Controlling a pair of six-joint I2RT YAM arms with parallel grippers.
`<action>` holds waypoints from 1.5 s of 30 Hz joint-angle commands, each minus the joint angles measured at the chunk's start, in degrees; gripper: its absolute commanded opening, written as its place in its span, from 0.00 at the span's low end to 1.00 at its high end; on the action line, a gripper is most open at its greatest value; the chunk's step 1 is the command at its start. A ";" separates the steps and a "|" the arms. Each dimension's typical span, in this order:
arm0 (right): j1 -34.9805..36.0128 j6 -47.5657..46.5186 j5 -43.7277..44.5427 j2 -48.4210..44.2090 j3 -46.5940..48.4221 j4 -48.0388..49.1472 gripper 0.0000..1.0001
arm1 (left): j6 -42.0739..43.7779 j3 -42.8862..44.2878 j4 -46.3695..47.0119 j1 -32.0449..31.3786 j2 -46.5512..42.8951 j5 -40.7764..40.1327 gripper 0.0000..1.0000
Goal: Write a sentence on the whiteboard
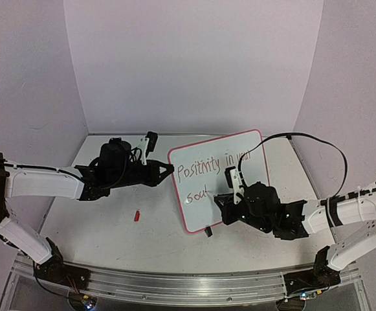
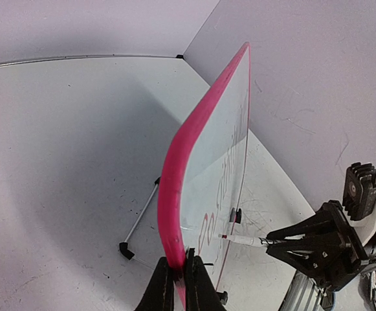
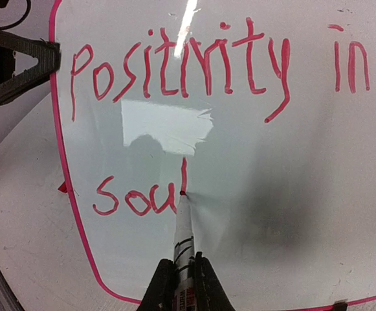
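The whiteboard (image 1: 239,146), white with a thin pink-red frame, stands tilted on the table. The sentence (image 3: 175,61) in red reads "Positivity in your" on the top line and "soul" (image 3: 132,197) below it. My left gripper (image 2: 180,275) is shut on the board's pink left edge (image 2: 175,194). My right gripper (image 3: 182,275) is shut on a white marker (image 3: 184,230). The marker's red tip touches the board at the foot of the "l" stroke. The marker also shows in the left wrist view (image 2: 243,240).
A red marker cap (image 1: 136,215) lies on the table left of the board. A thin metal support leg with a black foot (image 2: 139,220) props the board from behind. Lilac walls (image 1: 188,58) enclose the table on three sides.
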 commanded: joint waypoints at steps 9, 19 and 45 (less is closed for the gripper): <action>0.52 1.93 0.19 -1.47 -2.38 -2.62 0.00 | 2.86 1.84 -2.22 0.07 0.44 -2.15 0.00; 0.48 1.75 2.11 -6.43 -1.74 -1.20 0.00 | 2.69 1.83 -2.25 0.06 0.52 -2.18 0.00; 0.53 1.28 3.95 0.08 -0.91 -0.54 0.00 | 2.68 2.01 -2.46 0.07 0.32 -1.84 0.00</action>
